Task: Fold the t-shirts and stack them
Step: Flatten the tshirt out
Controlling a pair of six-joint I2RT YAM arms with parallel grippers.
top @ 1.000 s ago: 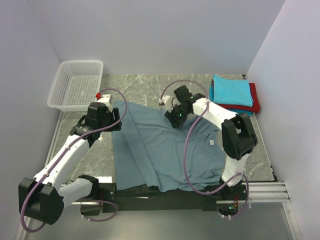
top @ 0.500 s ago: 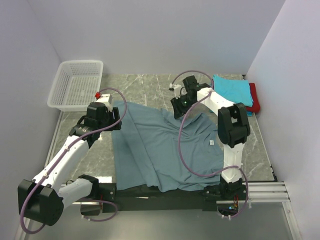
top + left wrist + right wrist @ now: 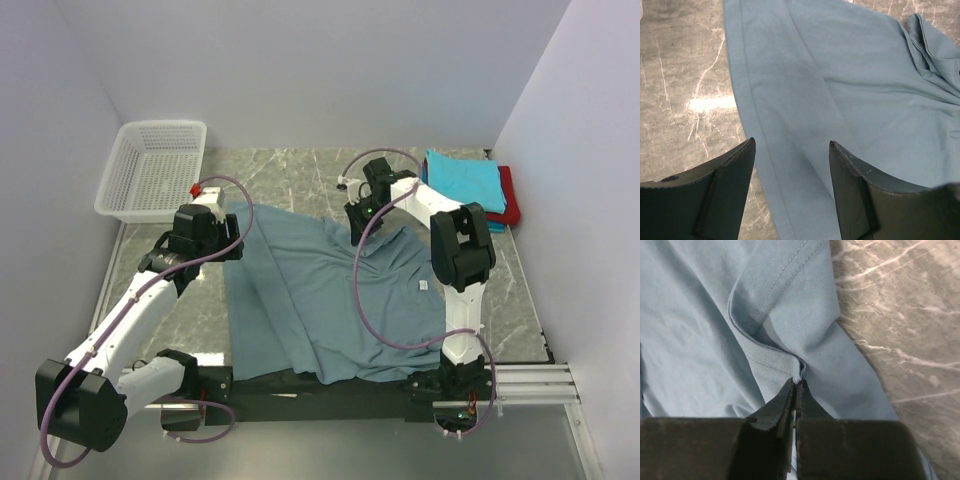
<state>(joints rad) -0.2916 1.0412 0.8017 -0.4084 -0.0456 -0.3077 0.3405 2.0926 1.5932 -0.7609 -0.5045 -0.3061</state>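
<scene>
TOP VIEW
tee: grey-blue tee (image 3: 320, 290) spread rumpled mid-table, near hem over the front edge, neck label (image 3: 424, 286) on its R side.
stack: turquoise tee (image 3: 462, 182) folded on top of red tee (image 3: 510, 200), far R corner, well apart from the big one.
basket: white mesh basket (image 3: 155, 170), far L corner of the table (image 3: 290, 175).
in the way: my R arm and its purple cable (image 3: 362, 300) run across the tee's R half.
my L gripper (image 3: 222, 238): over the tee's L edge.
my R gripper (image 3: 357, 228): at the tee's far edge.

L WRIST
L gripper (image 3: 792, 145): fingers (image 3: 730, 190) spread wide, nothing between them, above the L hem; marble to the L.

R WRIST
R gripper (image 3: 796, 385): tips pinched tight on a raised fold of the tee by a ribbed seam; bare marble to the R.
</scene>
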